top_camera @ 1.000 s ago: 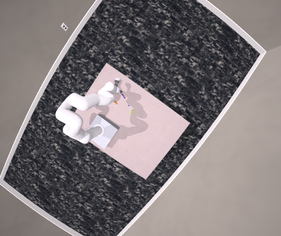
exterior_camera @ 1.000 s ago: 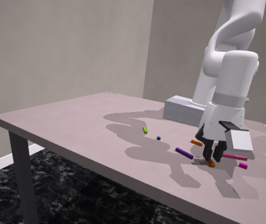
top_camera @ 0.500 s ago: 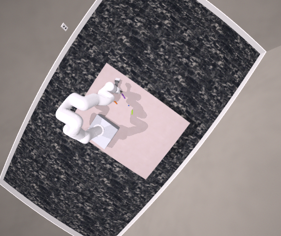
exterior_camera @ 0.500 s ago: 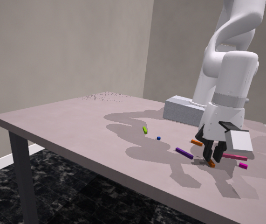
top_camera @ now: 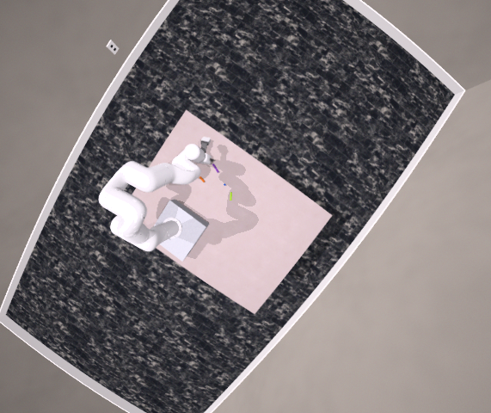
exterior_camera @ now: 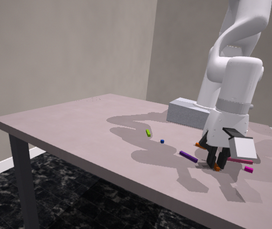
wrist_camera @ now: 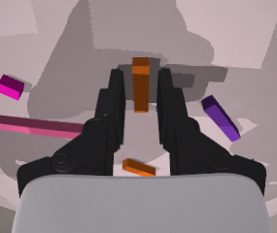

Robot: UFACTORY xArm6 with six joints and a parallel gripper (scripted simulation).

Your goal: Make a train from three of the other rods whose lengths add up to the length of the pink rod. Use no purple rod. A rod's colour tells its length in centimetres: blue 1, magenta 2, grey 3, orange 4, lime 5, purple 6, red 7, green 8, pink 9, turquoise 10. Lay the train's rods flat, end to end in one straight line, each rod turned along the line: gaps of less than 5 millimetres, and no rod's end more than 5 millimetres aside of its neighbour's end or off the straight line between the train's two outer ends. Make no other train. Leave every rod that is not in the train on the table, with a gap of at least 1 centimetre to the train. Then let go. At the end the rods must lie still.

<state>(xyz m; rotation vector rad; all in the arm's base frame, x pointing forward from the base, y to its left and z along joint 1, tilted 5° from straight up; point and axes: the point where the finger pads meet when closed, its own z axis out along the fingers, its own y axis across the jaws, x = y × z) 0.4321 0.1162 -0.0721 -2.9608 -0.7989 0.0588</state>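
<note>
The hand is down low with its two fingers partly spread, pinching nothing. The near orange rod lies on the counter between them, a gap showing on either side in the wrist view. Its long axis runs along the inner faces of the fingers, not across them, so closing straight in should take it by its long sides. That alignment is what the coming grip turns on; as far as the wrist view's slant lets me judge, it needs little or no turning.

By my sum, the pink rod is matched by two oranges and a blue. The far orange rod sits on the robot-base side of the hand, at a different angle. The blue rod lies beyond the purple rod — a carry that way should clear the purple. No train is laid yet.
</note>
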